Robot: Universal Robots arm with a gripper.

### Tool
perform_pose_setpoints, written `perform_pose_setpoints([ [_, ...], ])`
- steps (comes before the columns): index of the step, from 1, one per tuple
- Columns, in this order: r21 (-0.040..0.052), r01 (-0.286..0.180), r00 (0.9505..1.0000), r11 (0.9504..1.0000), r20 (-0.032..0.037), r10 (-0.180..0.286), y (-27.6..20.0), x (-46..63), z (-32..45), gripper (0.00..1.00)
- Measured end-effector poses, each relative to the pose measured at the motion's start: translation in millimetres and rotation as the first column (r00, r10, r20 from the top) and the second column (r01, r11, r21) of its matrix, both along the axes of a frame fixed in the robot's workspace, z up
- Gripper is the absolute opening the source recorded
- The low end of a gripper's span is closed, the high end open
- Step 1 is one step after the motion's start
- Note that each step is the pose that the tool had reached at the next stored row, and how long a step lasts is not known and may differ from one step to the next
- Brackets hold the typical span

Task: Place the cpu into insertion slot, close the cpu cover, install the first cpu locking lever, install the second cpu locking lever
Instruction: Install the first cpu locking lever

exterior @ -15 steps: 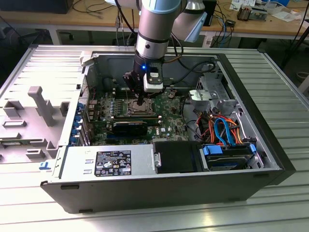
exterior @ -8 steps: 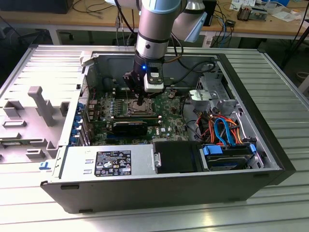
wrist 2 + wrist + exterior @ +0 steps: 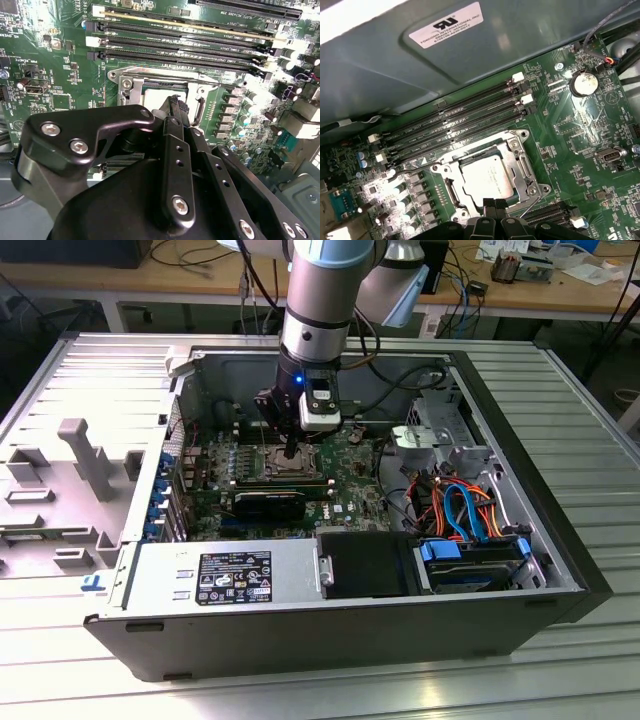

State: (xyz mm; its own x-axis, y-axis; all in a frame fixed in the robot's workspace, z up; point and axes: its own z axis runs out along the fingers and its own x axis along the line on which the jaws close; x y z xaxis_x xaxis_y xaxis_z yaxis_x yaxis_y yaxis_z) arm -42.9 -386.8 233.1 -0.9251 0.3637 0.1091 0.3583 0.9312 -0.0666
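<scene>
The cpu (image 3: 487,177) sits in the insertion slot (image 3: 449,189), its silver top showing through the window of the cpu cover (image 3: 519,167), which lies flat over it. The jaws are closed together, gripping nothing, and hang at the socket's edge beside a thin wire lever (image 3: 530,207), inside the open computer case (image 3: 560,530).
</scene>
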Motion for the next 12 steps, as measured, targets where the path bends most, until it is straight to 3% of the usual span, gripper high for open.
perform_pose_setpoints([
  [1,0.008,-0.002,1.0,1.0,0.0001,0.002,0.0,0.0,0.0,0.11],
  [2,0.0219,-0.003,1.0,0.9998,0.0,0.003,0.0,0.0,0.1,0.11],
  [4,0.0324,-0.006,1.0,0.9995,0.0001,0.006,0.0,-0.1,0.0,0.11],
  [12,0.0352,-0.056,0.9984,0.9978,0.0001,0.056,0.0,0.0,0.0,0.11],
])
